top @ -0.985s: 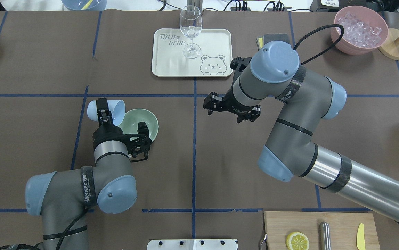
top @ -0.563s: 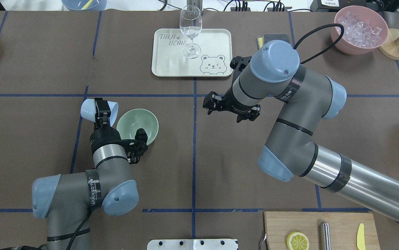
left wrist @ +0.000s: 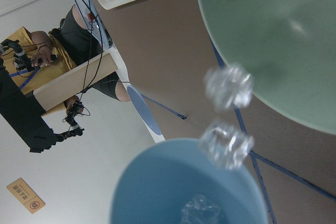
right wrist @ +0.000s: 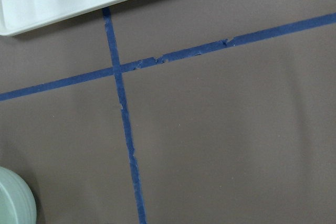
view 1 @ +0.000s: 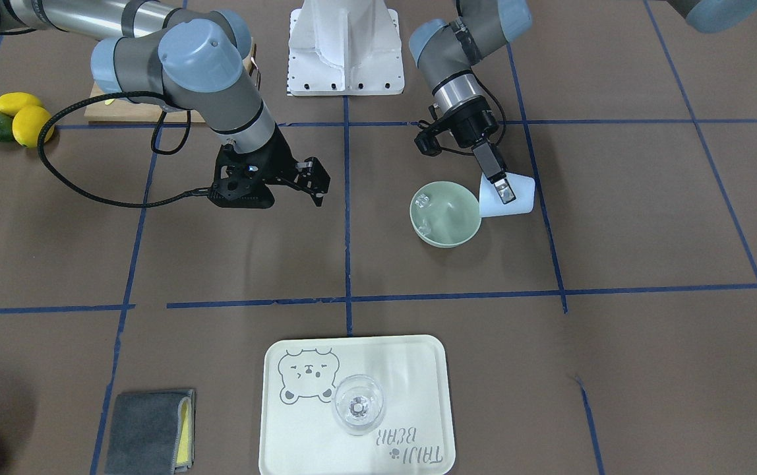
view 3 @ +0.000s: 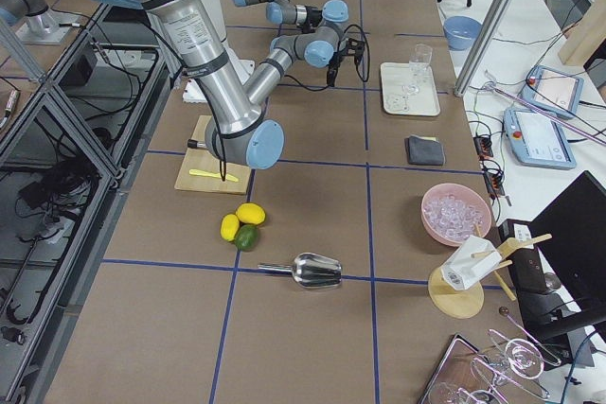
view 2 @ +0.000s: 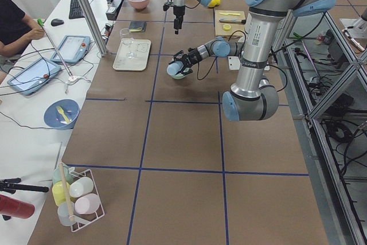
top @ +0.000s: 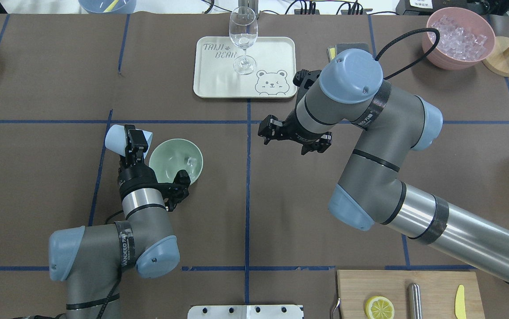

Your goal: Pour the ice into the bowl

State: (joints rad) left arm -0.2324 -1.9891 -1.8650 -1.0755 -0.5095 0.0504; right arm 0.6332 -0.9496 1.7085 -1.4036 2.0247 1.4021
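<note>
The bowl (top: 168,165) sits on the surface (top: 281,212) left of centre in the overhead view, just right of the left end effector (top: 134,141). That end effector is clamped on the cup (top: 113,136). The cup's long axis lies nearly level, its mouth just beside the bowl's upper-left rim. In the wrist view 2 cubes of ice (left wrist: 227,86) hang between lip and rim, 1 is inside the cup, and some lie in the bowl. The left forearm reaches up-frame, its wrist rolled. The right end effector (view 1: 312,178), well apart, holds nothing; it stands fully open.
</note>
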